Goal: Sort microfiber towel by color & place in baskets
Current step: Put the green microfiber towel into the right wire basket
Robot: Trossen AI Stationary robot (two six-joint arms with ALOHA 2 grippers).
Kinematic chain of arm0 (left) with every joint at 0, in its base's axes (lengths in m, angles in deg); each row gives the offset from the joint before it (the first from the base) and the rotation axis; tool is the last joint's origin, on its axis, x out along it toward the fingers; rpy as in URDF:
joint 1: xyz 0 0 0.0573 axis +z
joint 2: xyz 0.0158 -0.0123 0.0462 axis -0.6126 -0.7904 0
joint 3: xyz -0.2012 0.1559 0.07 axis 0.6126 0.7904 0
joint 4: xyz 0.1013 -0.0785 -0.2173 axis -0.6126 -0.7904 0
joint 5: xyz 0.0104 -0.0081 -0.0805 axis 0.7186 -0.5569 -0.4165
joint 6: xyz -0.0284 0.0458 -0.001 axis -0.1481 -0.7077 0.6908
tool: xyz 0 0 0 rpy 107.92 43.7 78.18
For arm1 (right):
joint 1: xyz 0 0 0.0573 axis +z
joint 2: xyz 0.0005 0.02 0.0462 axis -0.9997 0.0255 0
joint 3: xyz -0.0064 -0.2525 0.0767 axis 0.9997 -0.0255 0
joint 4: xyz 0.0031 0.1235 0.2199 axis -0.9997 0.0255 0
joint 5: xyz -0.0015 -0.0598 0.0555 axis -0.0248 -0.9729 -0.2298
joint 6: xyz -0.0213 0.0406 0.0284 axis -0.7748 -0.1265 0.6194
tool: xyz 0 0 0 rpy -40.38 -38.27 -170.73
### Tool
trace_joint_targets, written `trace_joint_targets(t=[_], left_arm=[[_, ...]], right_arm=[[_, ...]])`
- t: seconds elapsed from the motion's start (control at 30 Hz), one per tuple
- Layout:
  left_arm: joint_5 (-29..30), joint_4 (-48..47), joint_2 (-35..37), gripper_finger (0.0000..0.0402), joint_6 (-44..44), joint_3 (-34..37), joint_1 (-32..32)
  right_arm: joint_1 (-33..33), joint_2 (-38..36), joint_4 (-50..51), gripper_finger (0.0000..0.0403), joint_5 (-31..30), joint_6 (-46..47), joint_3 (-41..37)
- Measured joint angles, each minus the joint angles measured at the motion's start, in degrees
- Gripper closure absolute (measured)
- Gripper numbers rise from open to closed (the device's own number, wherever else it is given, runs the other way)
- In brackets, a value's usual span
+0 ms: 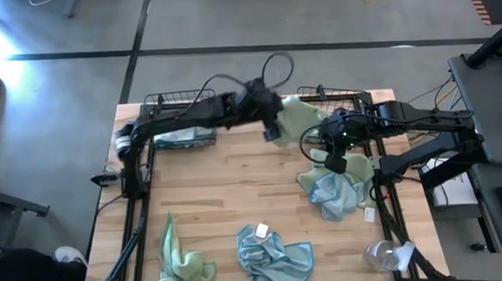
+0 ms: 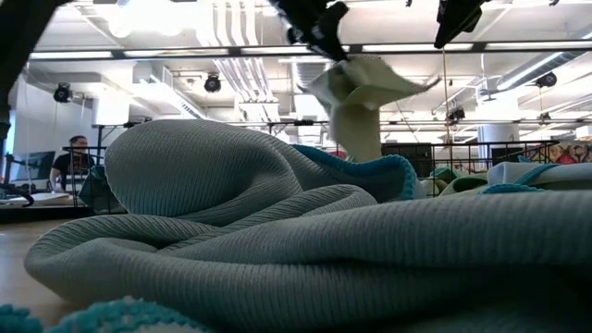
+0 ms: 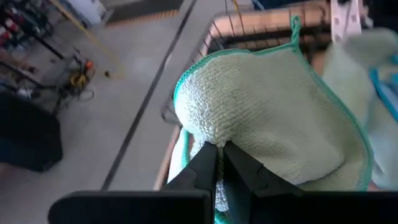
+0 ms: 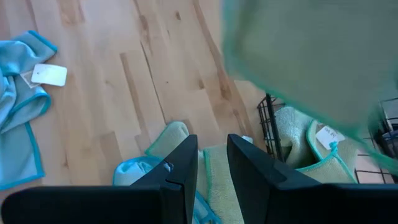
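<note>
My left gripper hangs over the far middle of the table, shut on a pale green microfiber towel beside the right basket. The left basket holds a light blue towel. My right gripper stands open above a heap of blue and green towels at the right, with nothing between its fingers. In the right wrist view, a green towel with a white tag lies in the right basket. A green towel and a blue one lie near the front edge. My left gripper pinches a bunched part of the pale green towel between its two fingers. The fingers slant down toward the table's right. The towel is lifted clear of the table; in the low view it hangs below the fingers, loosely folded.
A clear plastic wrapper lies at the near right corner. Bare wood spreads across the table's middle. A person sits in the room beyond the table.
</note>
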Motion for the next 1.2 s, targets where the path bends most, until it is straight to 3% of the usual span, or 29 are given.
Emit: trace_joint_targets(t=[0.23,0.4,0.7,0.87,1.2], left_arm=[[-8.0,-5.2,-11.9,0.0401,-3.1,-23.3,3.7],[-14.8,4.7,-11.5,0.0401,-2.7,-16.3,5.2],[-25.8,18.7,-11.4,0.0401,-1.9,-12.8,7.7],[-28.9,29.5,-11.3,0.0401,-1.9,-11.7,8.8],[-30.5,32.3,-13.3,0.0398,-1.5,-11.3,9.2]], right_arm=[[0.0,0.0,0.0,0.0321,0.0,-0.9,0.0],[0.0,0.0,0.0,0.0321,-0.1,-0.9,0.0],[-0.1,0.0,-1.3,0.0321,-0.6,-1.6,0.0],[-0.1,0.0,-3.6,0.0321,-0.7,-1.4,0.0],[-0.1,0.0,-3.5,0.0321,-0.6,-0.3,0.0]])
